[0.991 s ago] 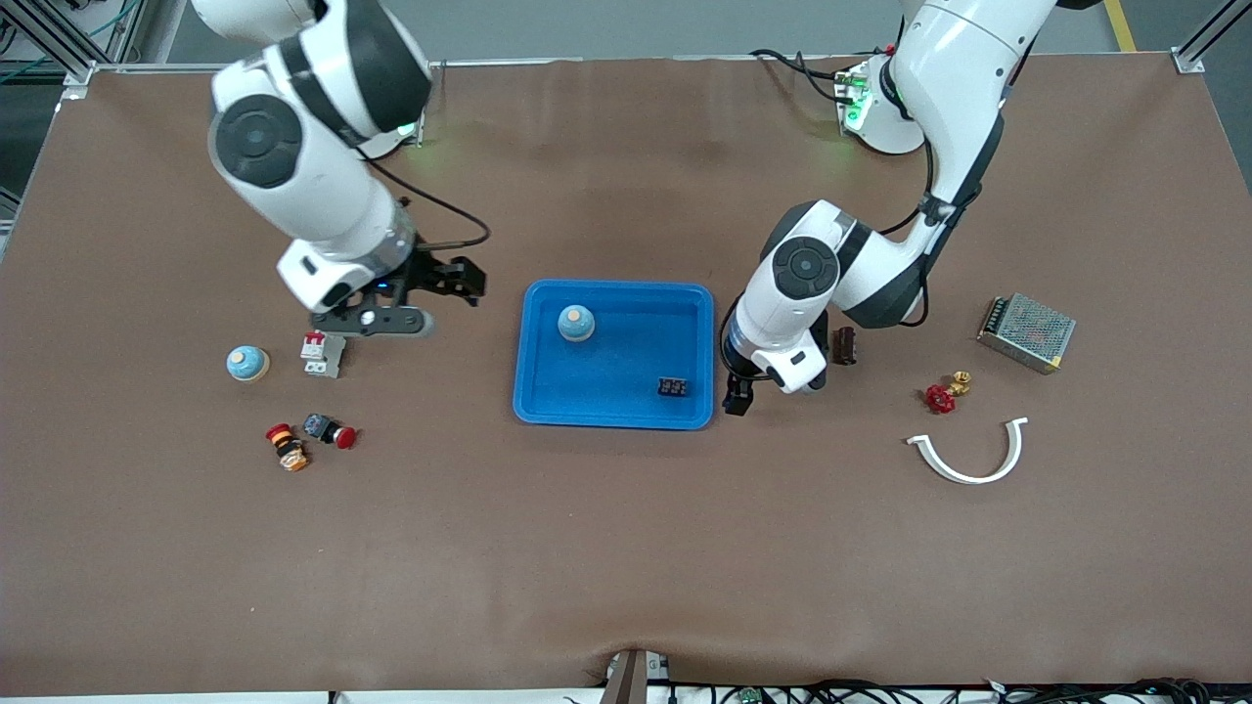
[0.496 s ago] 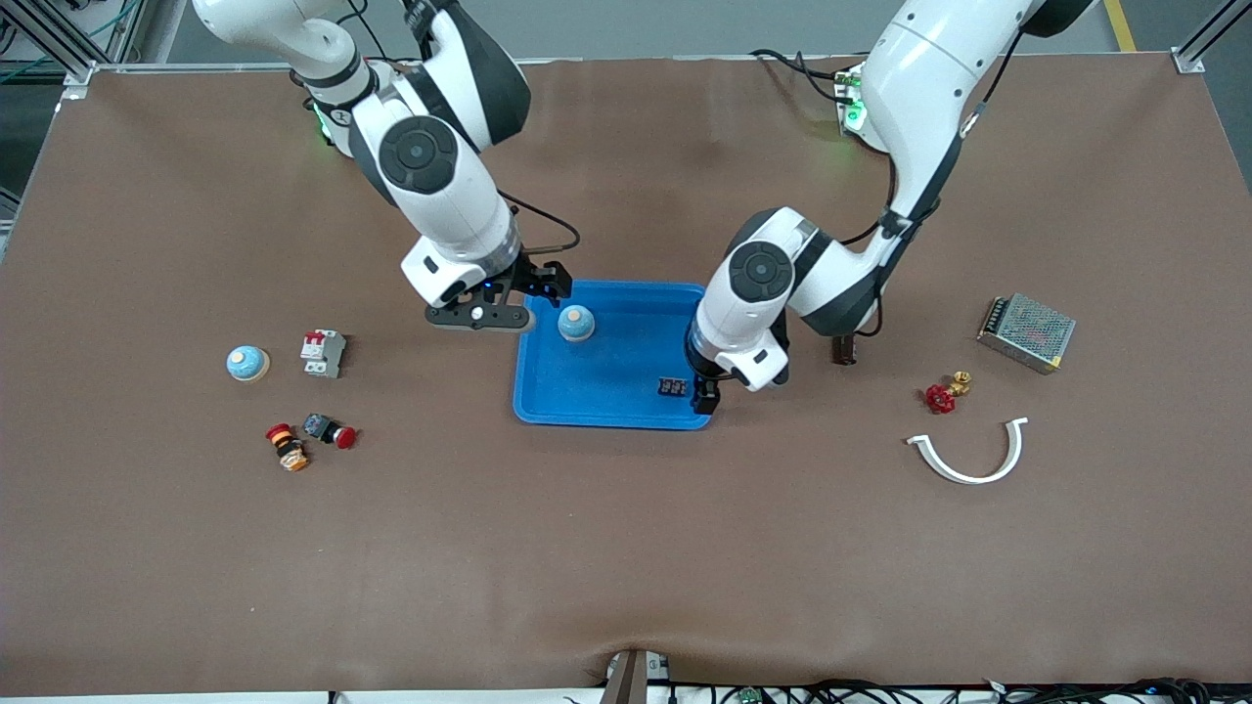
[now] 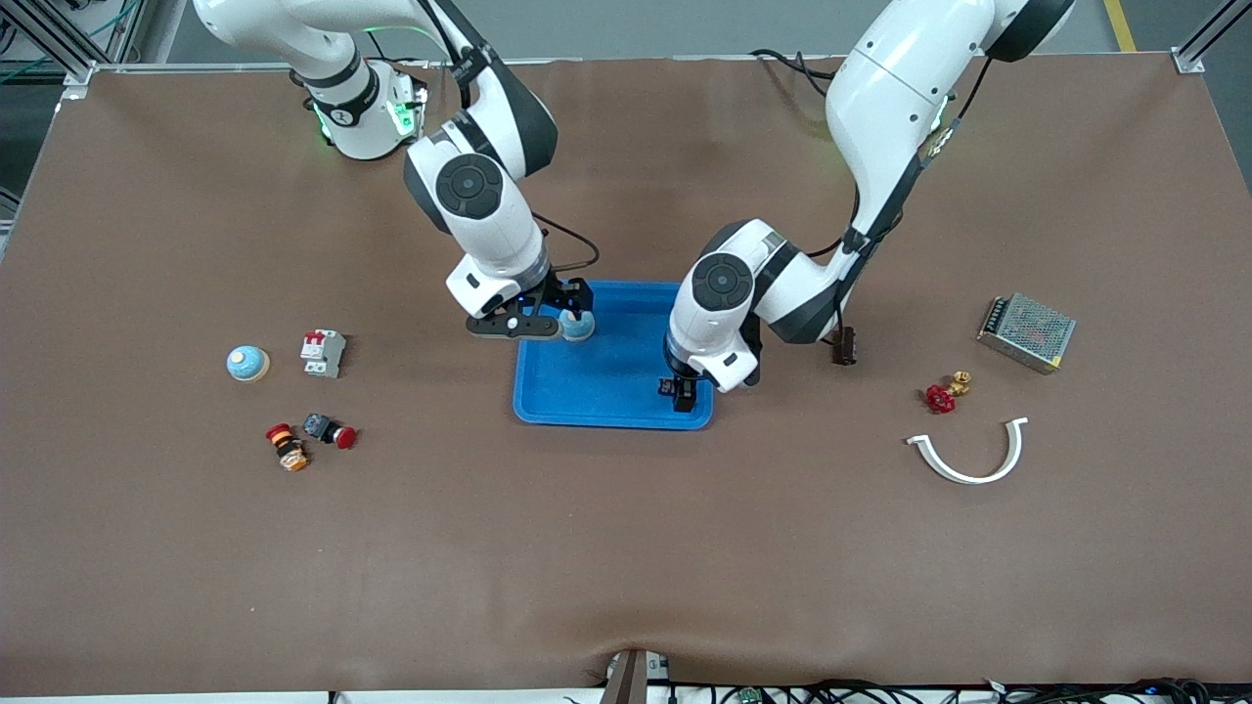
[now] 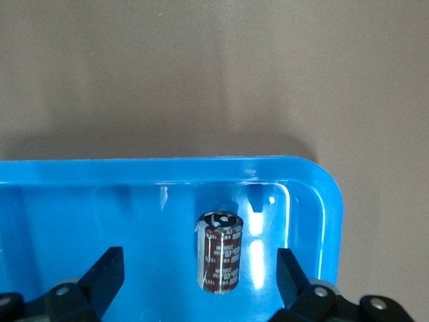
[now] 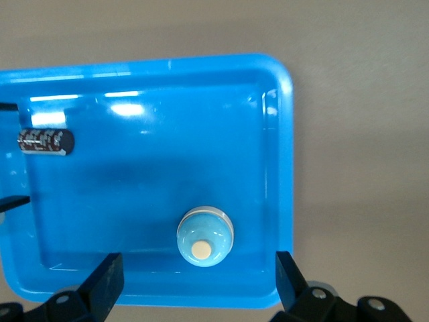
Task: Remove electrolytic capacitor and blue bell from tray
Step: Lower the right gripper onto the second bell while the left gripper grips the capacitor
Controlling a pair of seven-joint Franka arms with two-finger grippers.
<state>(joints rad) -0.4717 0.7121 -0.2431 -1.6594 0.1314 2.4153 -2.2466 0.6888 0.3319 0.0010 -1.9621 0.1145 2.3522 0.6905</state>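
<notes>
Presently, at the right arm's end of the table, a second blue bell [image 3: 247,363], a breaker [image 3: 323,353] and two push buttons [image 3: 311,437] lay on the table [image 3: 587,548], well apart from the tray [image 3: 606,401]. The right gripper [image 3: 565,318] was still high over the tray corner nearest the right arm's base, with its fingers [image 5: 100,282] spread wide and holding nothing. The blue bell [image 5: 205,235] stood upright in that corner, button uppermost, directly between and just ahead of the open fingers in the right wrist view. The round body offered no preferred grip axis, so a straight descent appeared sufficient. The right arm was clearly the nearer one to the bell. The left gripper [image 3: 683,389] hung low over the tray corner nearest the front camera at the left arm's end, fingers [image 4: 104,275] likewise spread and empty. The electrolytic capacitor [image 4: 218,251] lay on its side on the tray floor, close to the rim, centred between the open fingers. Its long axis ran along the approach line and across the closing direction, so the fingers seemed set to close on its curved sides. The left arm was the nearer one to it. Toward the left arm's end lay a brown component [image 3: 843,345], a red valve [image 3: 942,395], a white curved strip [image 3: 968,452] and a metal power supply [image 3: 1026,332].
</notes>
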